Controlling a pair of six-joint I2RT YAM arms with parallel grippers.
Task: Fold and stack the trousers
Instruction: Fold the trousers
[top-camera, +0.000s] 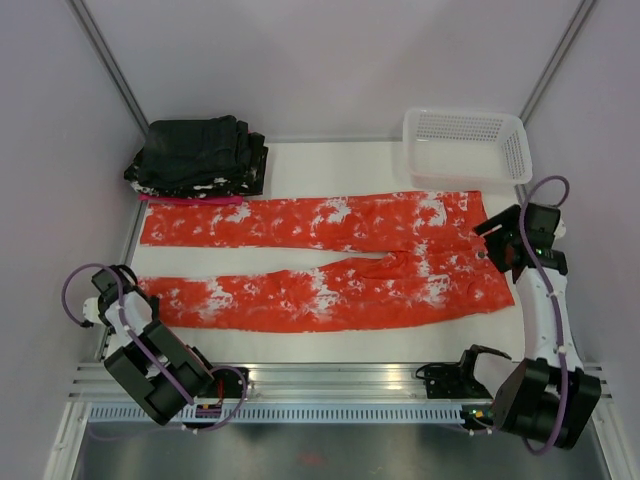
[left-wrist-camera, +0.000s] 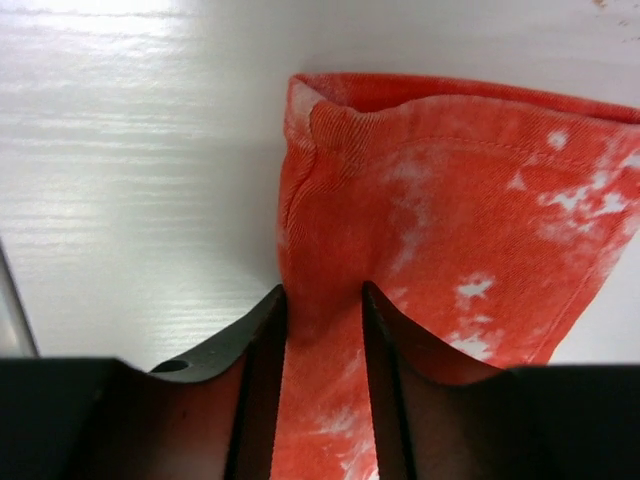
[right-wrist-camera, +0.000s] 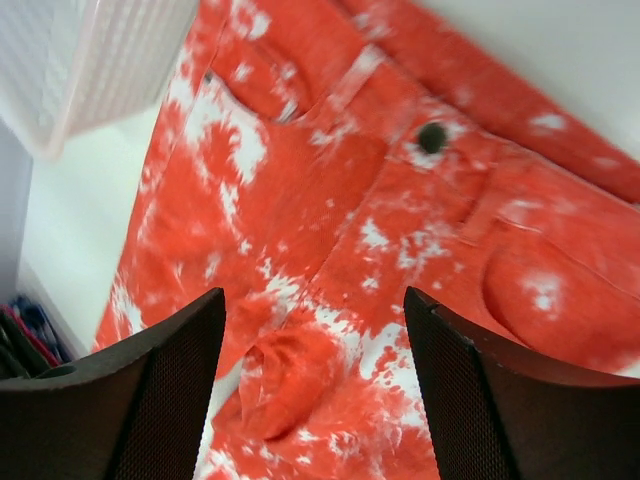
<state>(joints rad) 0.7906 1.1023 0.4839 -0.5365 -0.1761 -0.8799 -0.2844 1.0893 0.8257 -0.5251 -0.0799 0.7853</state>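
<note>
The orange-red trousers (top-camera: 330, 260) with white splotches lie flat on the white table, waist at the right and both legs stretched to the left. My left gripper (top-camera: 135, 290) is at the cuff end of the near leg. In the left wrist view it (left-wrist-camera: 323, 295) is closing on the cuff fabric (left-wrist-camera: 440, 200), which is between the two fingers and bunched up. My right gripper (top-camera: 492, 245) hovers over the waist end. In the right wrist view it (right-wrist-camera: 315, 300) is open and empty above the waist fabric (right-wrist-camera: 330, 200), near the black button (right-wrist-camera: 432, 137).
A pile of black folded garments (top-camera: 200, 155) lies on a pink cloth (top-camera: 190, 200) at the back left. A white mesh basket (top-camera: 465, 145) stands at the back right, close to my right gripper, and shows in the right wrist view (right-wrist-camera: 90, 50). A metal rail (top-camera: 330, 380) runs along the near edge.
</note>
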